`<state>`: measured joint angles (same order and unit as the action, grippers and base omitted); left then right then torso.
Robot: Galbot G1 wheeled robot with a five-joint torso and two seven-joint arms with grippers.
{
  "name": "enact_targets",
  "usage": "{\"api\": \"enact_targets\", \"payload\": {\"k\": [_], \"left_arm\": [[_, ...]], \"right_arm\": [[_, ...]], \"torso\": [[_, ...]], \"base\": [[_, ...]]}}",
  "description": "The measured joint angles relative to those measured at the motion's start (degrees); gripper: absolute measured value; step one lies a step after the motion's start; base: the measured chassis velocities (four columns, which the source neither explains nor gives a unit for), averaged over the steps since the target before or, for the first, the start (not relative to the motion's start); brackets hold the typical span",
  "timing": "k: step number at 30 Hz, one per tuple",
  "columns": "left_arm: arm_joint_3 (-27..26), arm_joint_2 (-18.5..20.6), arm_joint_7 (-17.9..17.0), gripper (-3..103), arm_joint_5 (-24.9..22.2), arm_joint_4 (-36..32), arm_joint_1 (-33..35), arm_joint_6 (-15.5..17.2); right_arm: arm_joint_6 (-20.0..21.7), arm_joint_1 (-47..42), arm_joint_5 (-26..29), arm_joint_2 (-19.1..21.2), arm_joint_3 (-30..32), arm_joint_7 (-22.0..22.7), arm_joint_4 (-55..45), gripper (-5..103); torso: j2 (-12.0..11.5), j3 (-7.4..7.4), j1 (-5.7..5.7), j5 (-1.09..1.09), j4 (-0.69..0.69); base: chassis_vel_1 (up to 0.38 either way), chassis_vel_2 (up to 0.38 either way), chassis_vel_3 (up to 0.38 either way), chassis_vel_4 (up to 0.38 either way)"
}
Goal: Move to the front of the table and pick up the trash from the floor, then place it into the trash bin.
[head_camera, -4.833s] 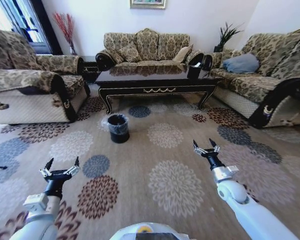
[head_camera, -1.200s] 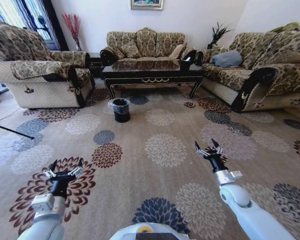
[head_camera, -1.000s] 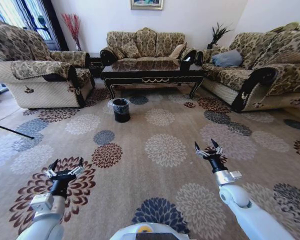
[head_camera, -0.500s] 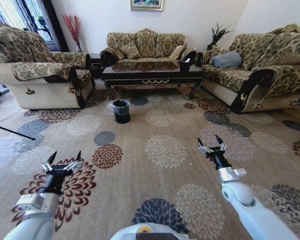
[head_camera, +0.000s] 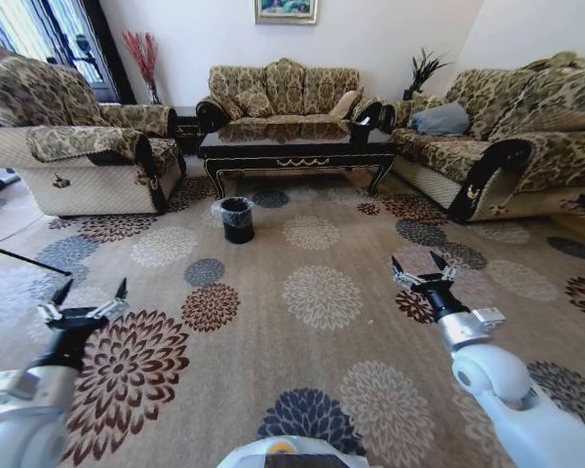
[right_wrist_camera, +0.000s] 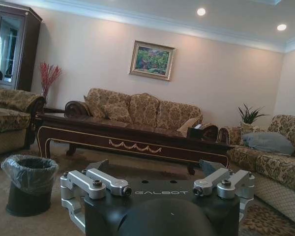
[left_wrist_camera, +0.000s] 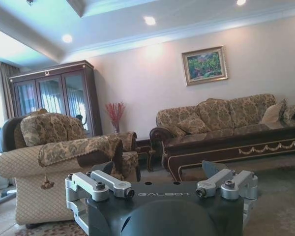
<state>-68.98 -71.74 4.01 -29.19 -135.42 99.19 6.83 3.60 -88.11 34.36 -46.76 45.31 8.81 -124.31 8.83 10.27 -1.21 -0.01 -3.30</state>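
The table [head_camera: 297, 146] of dark glossy wood stands far ahead, in front of the back sofa. The black trash bin [head_camera: 237, 218], lined with a clear bag, sits on the floor [head_camera: 312, 292] near the table's front left leg. I cannot make out the trash on the patterned carpet. My left gripper [head_camera: 91, 292] hovers open and holds nothing, low at the left over a dark red medallion. My right gripper [head_camera: 417, 263] hovers open and holds nothing at the right. The right wrist view has the trash bin [right_wrist_camera: 27, 184] and table [right_wrist_camera: 132, 137] beyond the right gripper [right_wrist_camera: 155, 169]. The left wrist view has the table [left_wrist_camera: 236, 147] beyond the left gripper [left_wrist_camera: 160, 172].
Patterned sofas ring the table: an armchair [head_camera: 68, 146] at left, a sofa [head_camera: 283, 88] at the back, another sofa [head_camera: 507, 146] at right with a blue-grey cushion [head_camera: 441, 117]. A thin dark rod [head_camera: 19, 255] lies at far left. Broad open carpet lies between me and the bin.
Since the oldest frame the whole view has drawn back from the table and bin. In the last half second both arms spread outward, the left to the left, the right to the right.
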Motion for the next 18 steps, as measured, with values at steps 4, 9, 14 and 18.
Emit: {"api": "enact_targets", "payload": {"k": [4, 9, 14, 18], "left_arm": [[-1.4, 1.0, 0.6, 100, -1.4, 0.9, -0.8, 0.5], [-2.2, 1.9, 0.8, 100, -2.9, 2.3, -1.7, 1.1], [-3.3, 3.1, 1.1, 100, -3.6, 3.7, -2.6, 1.3], [-4.6, 4.1, 1.3, 100, -4.7, 5.0, -3.3, 1.3]], "right_arm": [[0.4, -1.0, 0.1, 0.7, 2.2, -2.7, -0.5, 100], [-0.2, -2.3, 1.3, 1.9, 5.6, -5.6, -0.1, 100], [-0.2, -3.2, 4.1, 2.3, 8.4, -5.6, 0.0, 100], [-0.4, -4.5, 5.3, 2.3, 9.8, -5.6, -0.4, 100]], "torso": [[0.7, 0.53, -0.19, 0.00, 0.01], [1.9, 1.52, -0.40, 0.00, 0.00], [3.1, 2.31, -0.82, 0.00, 0.00], [4.1, 2.98, -1.09, 0.00, 0.00]], "base": [[0.000, 0.000, 0.000, 0.000], [0.000, 0.000, 0.000, 0.000], [0.000, 0.000, 0.000, 0.000], [0.000, 0.000, 0.000, 0.000]]}}
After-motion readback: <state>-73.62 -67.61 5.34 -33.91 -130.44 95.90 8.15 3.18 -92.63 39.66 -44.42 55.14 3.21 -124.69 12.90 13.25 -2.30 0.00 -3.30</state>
